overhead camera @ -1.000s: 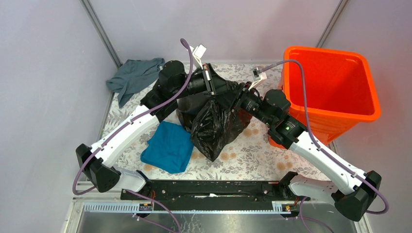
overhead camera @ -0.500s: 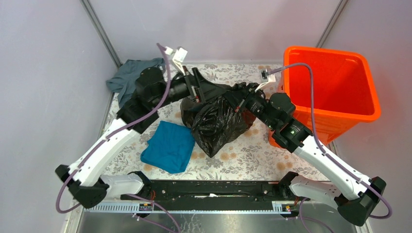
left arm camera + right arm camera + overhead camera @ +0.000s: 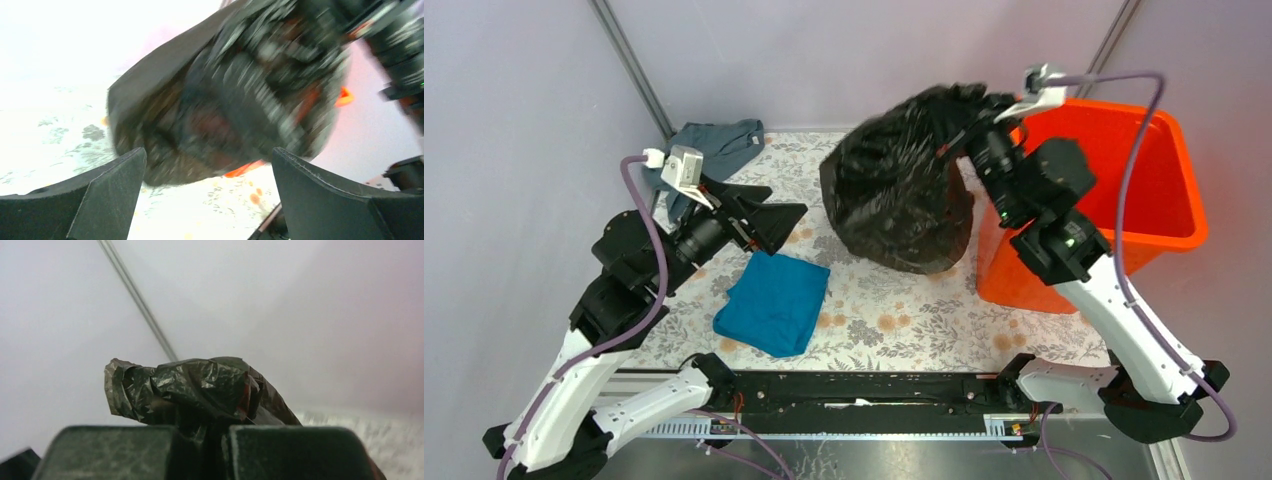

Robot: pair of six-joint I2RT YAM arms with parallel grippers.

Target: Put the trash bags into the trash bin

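Observation:
A full black trash bag [image 3: 902, 190] hangs in the air just left of the orange trash bin [image 3: 1169, 238], lifted off the flowered table. My right gripper [image 3: 972, 120] is shut on the bag's gathered top; the right wrist view shows crumpled black plastic [image 3: 200, 390] pinched between its fingers. My left gripper [image 3: 789, 215] is open and empty, drawn back to the left of the bag. Through its wide jaws the left wrist view shows the blurred bag [image 3: 235, 90] ahead and apart from its fingers [image 3: 320, 200].
A folded blue cloth [image 3: 774, 303] lies on the table [image 3: 904, 320] below the left gripper. A grey cloth [image 3: 709, 150] is bunched at the back left corner. Grey walls enclose the table at the back and sides.
The left gripper let go of the bag, opened wide and pulled back left. The right gripper shut on the bag's top and raised it up and right toward the bin.

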